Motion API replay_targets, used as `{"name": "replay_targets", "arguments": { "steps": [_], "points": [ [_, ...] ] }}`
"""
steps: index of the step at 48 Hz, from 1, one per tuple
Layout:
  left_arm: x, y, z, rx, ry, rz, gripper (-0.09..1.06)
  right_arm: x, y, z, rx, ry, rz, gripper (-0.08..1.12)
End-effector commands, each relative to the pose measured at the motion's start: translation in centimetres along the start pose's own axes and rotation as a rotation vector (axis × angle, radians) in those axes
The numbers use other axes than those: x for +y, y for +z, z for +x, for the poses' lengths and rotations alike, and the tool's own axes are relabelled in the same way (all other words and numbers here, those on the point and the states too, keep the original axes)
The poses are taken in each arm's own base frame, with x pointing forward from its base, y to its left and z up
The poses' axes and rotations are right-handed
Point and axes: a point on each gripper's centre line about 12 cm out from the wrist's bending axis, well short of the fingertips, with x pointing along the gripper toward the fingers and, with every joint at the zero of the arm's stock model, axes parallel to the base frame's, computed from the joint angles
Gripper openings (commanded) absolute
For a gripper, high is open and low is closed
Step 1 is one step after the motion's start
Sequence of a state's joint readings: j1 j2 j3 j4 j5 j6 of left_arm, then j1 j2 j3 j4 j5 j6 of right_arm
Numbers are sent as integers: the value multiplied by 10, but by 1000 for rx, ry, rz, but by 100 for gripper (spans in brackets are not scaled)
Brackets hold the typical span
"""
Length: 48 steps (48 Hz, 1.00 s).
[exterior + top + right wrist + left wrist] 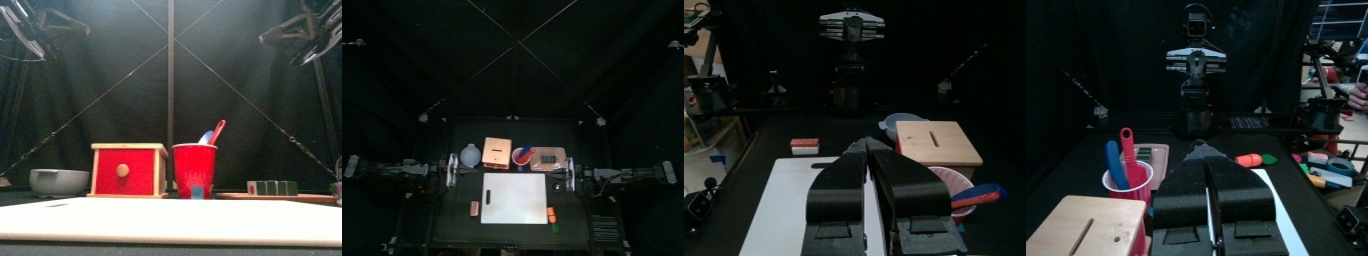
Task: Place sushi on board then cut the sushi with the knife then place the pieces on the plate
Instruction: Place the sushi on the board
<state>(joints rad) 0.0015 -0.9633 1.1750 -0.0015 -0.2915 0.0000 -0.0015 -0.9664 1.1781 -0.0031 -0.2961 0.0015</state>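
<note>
Sushi: the dark green toy sushi roll sits on the pink tray at the back right of the bench, not yet on the board
Long axis: seen from the front, its blocks run in a row across the bench, left to right, as best I can make out
Right hand: the right hand has its jaws pressed together with nothing between them; it hangs at the bench's right side just beside the tray, and the roll lies inward and a little to the back of it, so I'd judge this the nearer arm
Left hand: the left hand is closed up and empty too, over on the left side near the blue-grey bowl, well apart from the roll
Board: the white cutting board lies bare at the middle front, just forward of the tray
In the way: the red cup, holding a blue toy knife and a red toy knife, stands just beside the tray's left end, between the left hand and the roll; the pale wooden box is next over; I see nothing between the right hand and the roll
Loose bits: an orange toy and a green toy lie beside the board's right edge, a small reddish toy off its left edge
Stage: the first step looks not yet begun
</note>
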Motion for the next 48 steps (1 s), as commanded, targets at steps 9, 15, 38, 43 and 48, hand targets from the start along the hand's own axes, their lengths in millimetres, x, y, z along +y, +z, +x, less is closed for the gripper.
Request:
{"name": "replay_targets", "arguments": {
  "steps": [9, 15, 38, 43, 48],
  "points": [
    [2, -8, 21, 31, 5, 45, -3, -34, -9, 8, 93, -173, 63, 4],
    [3, -16, 28, 68, 2, 69, -2, -58, -22, 11, 229, -280, 78, 4],
    [15, -41, 41, 174, 45, 65, -2, -111, -75, 19, 823, -436, 91, 43],
    [16, -44, 42, 183, 47, 64, -2, -115, -84, 23, 905, -428, 69, 62],
    [16, -46, 41, 189, 48, 62, -2, -117, -90, 27, 962, -418, 47, 79]
  ]
}}
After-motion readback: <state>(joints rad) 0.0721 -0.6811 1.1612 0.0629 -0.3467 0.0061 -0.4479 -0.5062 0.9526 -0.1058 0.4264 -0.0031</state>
